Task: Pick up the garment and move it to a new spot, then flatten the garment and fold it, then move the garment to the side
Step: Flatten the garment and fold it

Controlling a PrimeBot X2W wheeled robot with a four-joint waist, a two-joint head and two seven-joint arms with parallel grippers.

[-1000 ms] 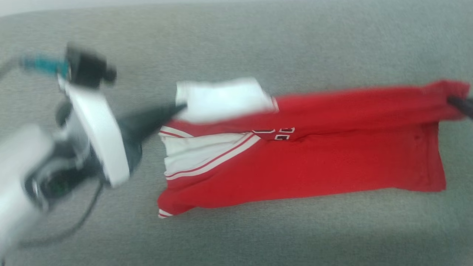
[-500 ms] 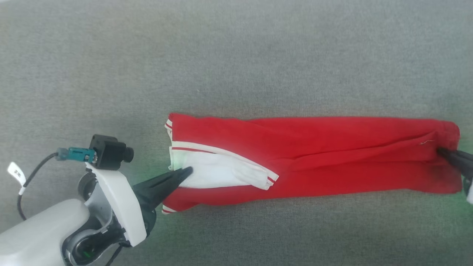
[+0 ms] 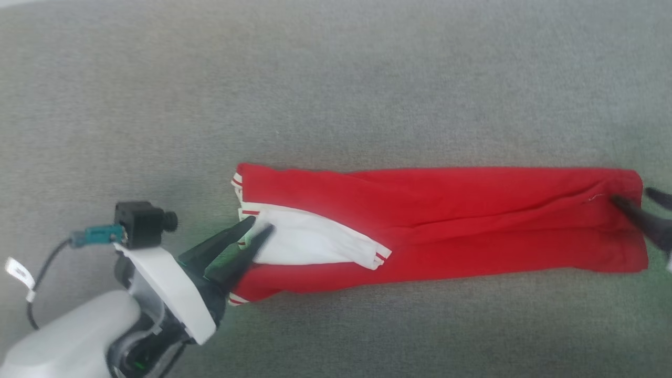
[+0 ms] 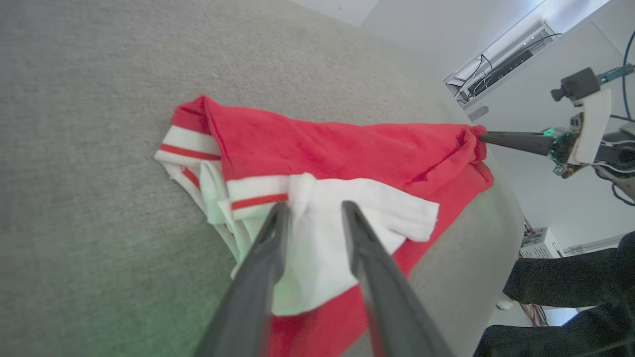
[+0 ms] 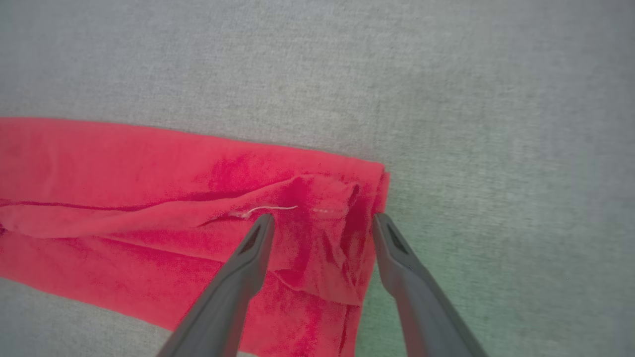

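Head view: the red garment (image 3: 446, 220) lies as a long flat band on the gray tabletop (image 3: 336, 79), with a white panel at its left end. Left wrist view: the left gripper (image 4: 315, 206) is partly open over that panel, holding nothing. Right wrist view: the right gripper (image 5: 322, 218) is spread wide astride the wrinkled red end, holding nothing.

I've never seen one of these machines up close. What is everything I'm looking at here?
garment: one, red with a white panel and striped trim, lying as a long narrow strip across the surface
surface: one, grey and fabric-like, under the garment
wall rack: one, white with dark cables, far background of the left wrist view
person: one, in dark clothing, at the lower right edge of the left wrist view
left gripper: one, dark fingers, open, at the garment's white end
right gripper: one, dark fingers, open, at the garment's plain red end
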